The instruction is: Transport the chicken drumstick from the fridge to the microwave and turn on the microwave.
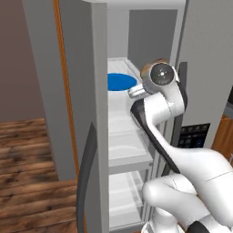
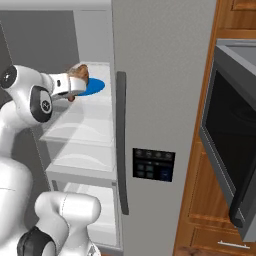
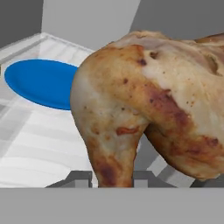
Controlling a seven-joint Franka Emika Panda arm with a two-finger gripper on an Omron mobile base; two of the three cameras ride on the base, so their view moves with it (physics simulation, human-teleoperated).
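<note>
1. Your hand [image 2: 75, 86] is closed around the chicken drumstick [image 3: 148, 105]; in the hand view the meat rises straight up from between the two dark tips, and in the right base view it sits at the end of the wrist.
2. You have the drumstick inside the open fridge [image 2: 160, 100], raised over the upper white shelf [image 1: 123, 123]. It hangs just beside the blue plate [image 3: 39, 83] without touching it, and the plate lies flat on that shelf toward the back.
3. The shelf surface is white and translucent with faint ribbing. A second shelf sits below it, and a lower compartment shows under that in both base views.
4. The fridge's inner back wall is plain grey. In the left base view its open door [image 1: 93, 113] stands on the left with a long curved dark handle [image 1: 86, 173].
5. In the right base view the closed fridge door fills the middle, with its own dark vertical handle [image 2: 121, 142] and a small black panel [image 2: 153, 164] low on its face.
6. To the right of the fridge you see wooden cabinetry [image 2: 210, 150] and the microwave [image 2: 232, 135] built into it, its door with the black glass window swung open toward you.
7. Left of the fridge the room shows a brownish wall [image 1: 22, 59] and wood plank floor [image 1: 32, 182].
</note>
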